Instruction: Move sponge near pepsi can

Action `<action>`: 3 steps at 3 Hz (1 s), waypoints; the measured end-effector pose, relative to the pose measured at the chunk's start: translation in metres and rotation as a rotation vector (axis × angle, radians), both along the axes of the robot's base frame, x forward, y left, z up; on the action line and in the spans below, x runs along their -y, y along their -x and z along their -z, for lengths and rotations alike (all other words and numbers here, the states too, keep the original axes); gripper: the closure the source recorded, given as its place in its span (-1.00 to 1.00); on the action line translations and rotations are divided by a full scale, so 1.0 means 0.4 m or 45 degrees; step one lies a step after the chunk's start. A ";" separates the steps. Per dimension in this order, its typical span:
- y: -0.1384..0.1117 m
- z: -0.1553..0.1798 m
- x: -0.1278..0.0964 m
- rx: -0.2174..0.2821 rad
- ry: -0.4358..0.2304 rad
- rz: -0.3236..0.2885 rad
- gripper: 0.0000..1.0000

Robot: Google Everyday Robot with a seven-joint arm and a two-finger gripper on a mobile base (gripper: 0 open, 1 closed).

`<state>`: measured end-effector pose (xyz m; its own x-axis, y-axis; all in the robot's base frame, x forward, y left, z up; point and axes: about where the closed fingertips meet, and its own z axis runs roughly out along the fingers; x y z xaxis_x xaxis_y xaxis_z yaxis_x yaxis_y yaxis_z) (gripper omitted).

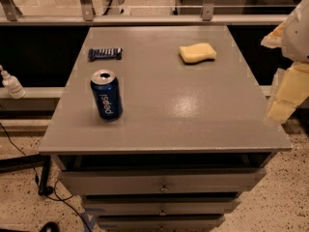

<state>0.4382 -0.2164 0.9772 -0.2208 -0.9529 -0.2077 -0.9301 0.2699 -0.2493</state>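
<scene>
The sponge (197, 52), a pale yellow pad with pinched sides, lies on the far right part of the grey cabinet top (193, 110). The pepsi can (106, 95), dark blue with white lettering and a silver top, stands upright on the left part of the top. The two are well apart. My gripper (285, 93), with pale yellow fingers, hangs at the right edge of the view, beside the cabinet's right side, nearer to me than the sponge. It holds nothing.
A flat dark blue snack bar wrapper (105, 54) lies at the far left, behind the can. The cabinet has drawers (164, 182) below its front edge. A white bottle (12, 85) stands on a ledge to the left. A railing (145, 13) runs behind.
</scene>
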 end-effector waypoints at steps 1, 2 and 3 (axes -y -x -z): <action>0.000 0.000 0.000 0.000 0.000 0.000 -1.00; -0.071 0.015 -0.020 0.055 -0.054 -0.011 -1.00; -0.215 0.041 -0.053 0.158 -0.156 -0.035 -1.00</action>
